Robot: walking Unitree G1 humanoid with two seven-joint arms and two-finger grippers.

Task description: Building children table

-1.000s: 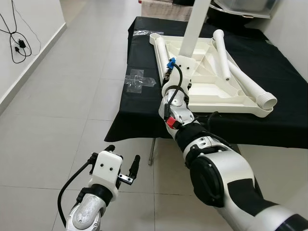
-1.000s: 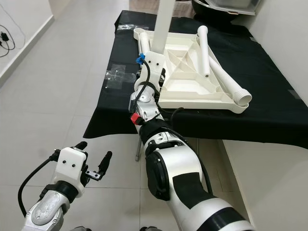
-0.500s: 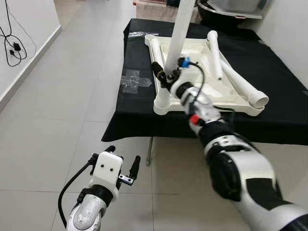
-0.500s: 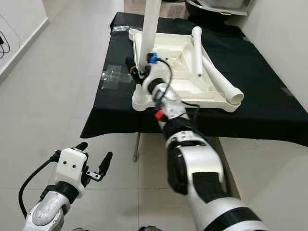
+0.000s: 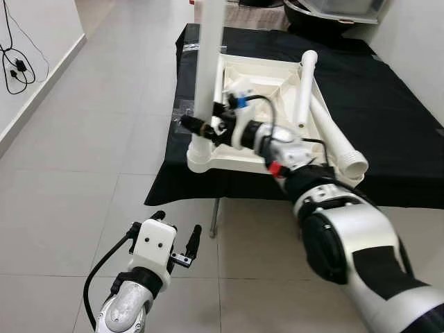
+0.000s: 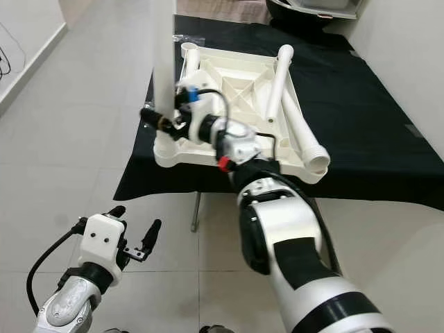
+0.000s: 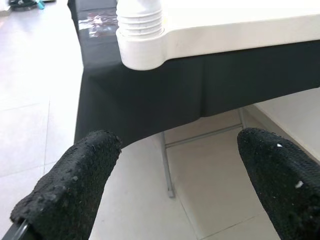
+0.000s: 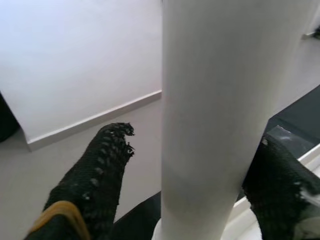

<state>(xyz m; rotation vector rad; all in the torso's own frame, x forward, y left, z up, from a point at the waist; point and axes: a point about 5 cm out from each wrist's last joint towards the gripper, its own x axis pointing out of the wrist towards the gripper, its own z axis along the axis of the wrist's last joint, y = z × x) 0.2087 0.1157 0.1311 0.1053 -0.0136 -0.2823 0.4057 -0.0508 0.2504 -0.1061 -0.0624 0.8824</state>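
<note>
1. The white tabletop (image 5: 263, 104) lies upside down on the black-draped surface (image 5: 388, 104), its near-left corner jutting just over the surface's front edge
2. One white leg (image 5: 207, 69) stands upright in that near-left corner socket, rising out of the top of the head views
3. The right hand (image 5: 206, 127) reaches in from the right and straddles the lower part of the upright leg; in the right wrist view one black finger (image 8: 95, 175) sits apart from the leg on one side, while the other finger (image 8: 280, 185) lies close against it, so whether the grasp is clenched I cannot tell
4. Two loose legs rest on the right side of the tabletop: one leg (image 5: 305, 80) lies across the underside, and a second leg (image 5: 333, 139) lies along the right edge with its threaded end near the front corner
5. A bit of clear plastic wrap (image 5: 179, 107) lies on the surface to the left of the tabletop
6. The left hand (image 5: 175, 243) is held at about tabletop height in front of the table, fingers spread and grasping nothing; its wrist view shows the corner socket (image 7: 141, 35) at the top
</note>
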